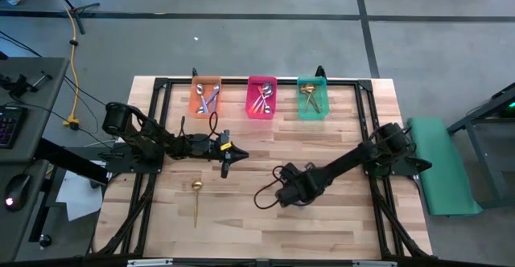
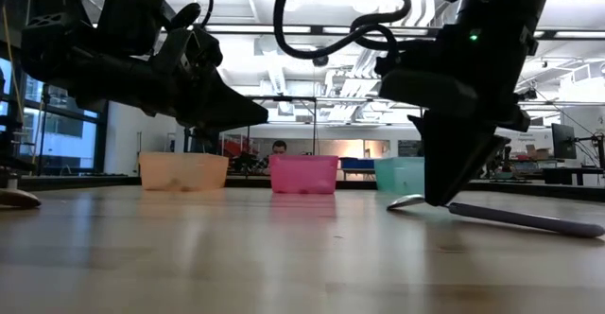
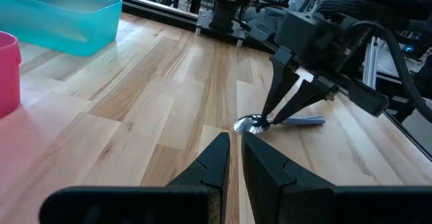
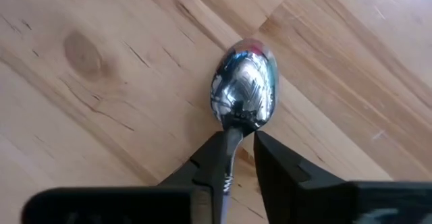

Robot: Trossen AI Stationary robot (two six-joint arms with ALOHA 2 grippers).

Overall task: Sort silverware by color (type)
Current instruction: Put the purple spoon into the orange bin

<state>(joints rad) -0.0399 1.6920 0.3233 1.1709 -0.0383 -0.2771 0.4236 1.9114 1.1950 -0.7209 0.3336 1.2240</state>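
Two arms worked over the wooden table (image 1: pixel 322 219): right gripper (image 4: pixel 241 158) closing on a purple-handled spoon (image 3: pixel 270 122), left gripper (image 3: pixel 235 158) nearly closed, empty.

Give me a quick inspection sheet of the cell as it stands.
Surface: wood table, bare in front.
Job's things: gold spoon loose at front left; purple-handled spoon lying on the table at the right hand; other spoons in the orange bin, pink bin and green bin.
Clutter: nothing seen.
Hands: left hand empty, fingers nearly closed, mid-table; right hand closing around the spoon's neck.
Cables: yellow cable on floor.
Surroundings: person behind the bins.
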